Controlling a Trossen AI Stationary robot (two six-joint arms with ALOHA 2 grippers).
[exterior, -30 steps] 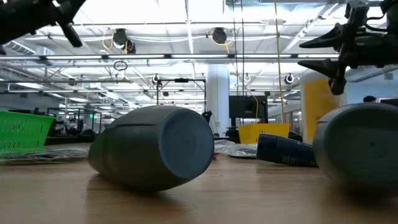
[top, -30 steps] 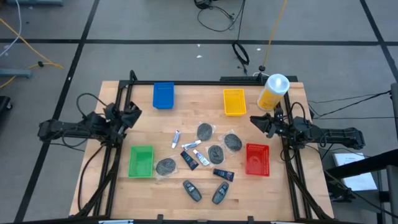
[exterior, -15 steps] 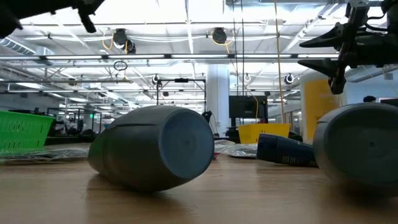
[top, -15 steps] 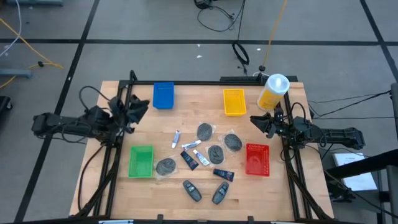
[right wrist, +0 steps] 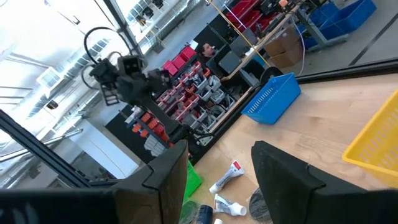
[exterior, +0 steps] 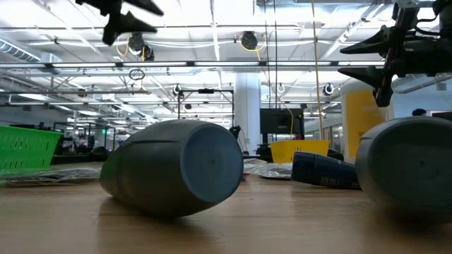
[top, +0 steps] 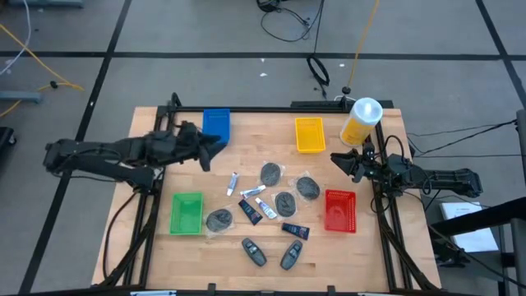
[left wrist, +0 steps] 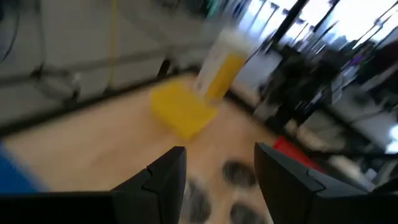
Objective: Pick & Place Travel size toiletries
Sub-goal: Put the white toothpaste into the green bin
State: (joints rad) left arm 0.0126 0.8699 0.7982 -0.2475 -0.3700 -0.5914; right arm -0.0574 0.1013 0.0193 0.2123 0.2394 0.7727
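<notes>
The toiletries lie loose at the table's middle: white tubes (top: 233,182), grey round pads (top: 271,173), dark-blue mini tubes (top: 250,211) and dark-grey oblong pieces (top: 254,252), one of which fills the low view (exterior: 176,176). My left gripper (top: 208,151) hovers high beside the blue tray, left of the pile. It is open with nothing between its fingers (left wrist: 217,168), and it shows at the top of the low view (exterior: 131,17). My right gripper (top: 337,160) waits open above the table's right side, also empty (right wrist: 217,180).
Four trays stand around the pile: blue (top: 215,125) at the far left, yellow (top: 309,134) at the far right, green (top: 186,212) at the near left, red (top: 339,210) at the right. A large yellow bottle (top: 360,122) stands at the far right corner.
My left gripper has swung out from the table's left edge toward the right, past the blue tray's near end. It has tipped down from pointing upward to nearly level, and its fingers have opened. My right arm has kept still.
</notes>
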